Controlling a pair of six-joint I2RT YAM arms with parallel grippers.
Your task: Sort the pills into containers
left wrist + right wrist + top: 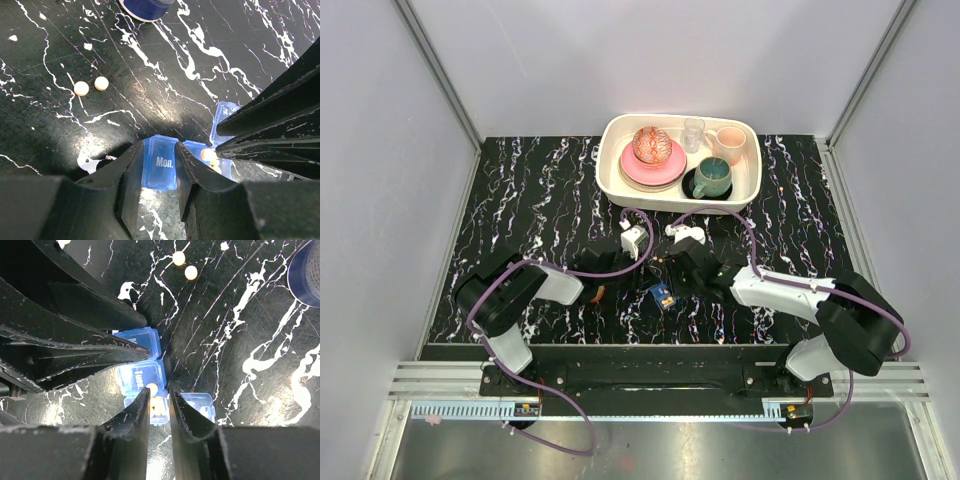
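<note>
Near the middle of the black marbled surface's [540, 200] near edge, the left gripper's [160, 150] jaws were clamped on the blue pill box [161, 172]. The right gripper's [159, 392] jaws hung over its open compartment, barely apart, grip unclear. Two loose pills [81, 88] lay nearby.

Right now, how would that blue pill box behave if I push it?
The pill box looks like thin, stiff plastic, so probably light and apt to slide on the glossy table. One lid stands open, so a jolt might spill pills.
</note>
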